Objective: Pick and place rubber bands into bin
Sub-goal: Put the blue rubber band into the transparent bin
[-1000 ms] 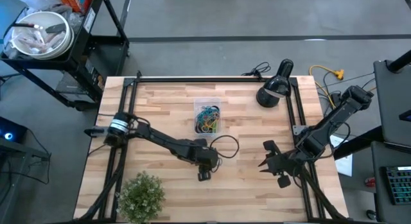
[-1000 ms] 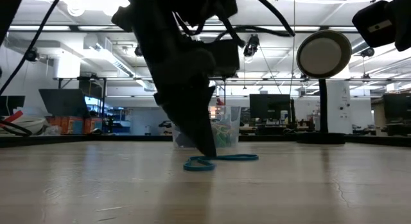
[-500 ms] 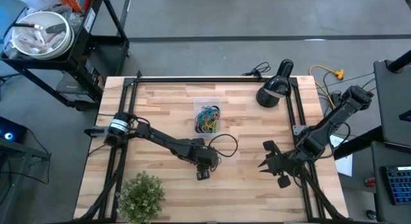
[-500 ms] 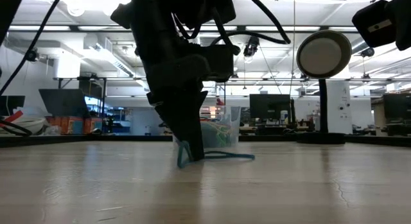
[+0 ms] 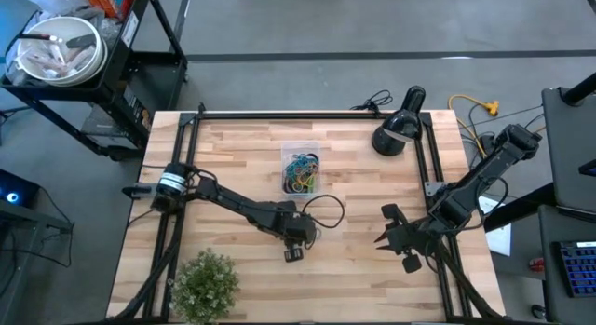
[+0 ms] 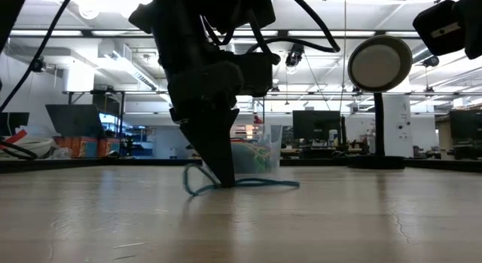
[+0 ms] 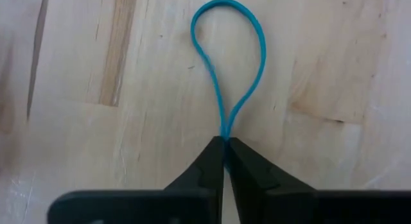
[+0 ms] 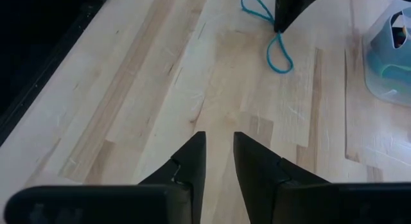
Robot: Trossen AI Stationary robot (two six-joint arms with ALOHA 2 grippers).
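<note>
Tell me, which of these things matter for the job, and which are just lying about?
Job:
blue band, pinched in the left gripper
bin, already holding bands

Lying about:
lamp
plant
bowl on a cart off the table
right gripper, open, waiting

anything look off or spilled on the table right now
Nothing spilled. One thin blue rubber band lies outside the small clear plastic bin, but the left pincer is shut on it, pinching its middle. The right pincer waits open, apart.
</note>
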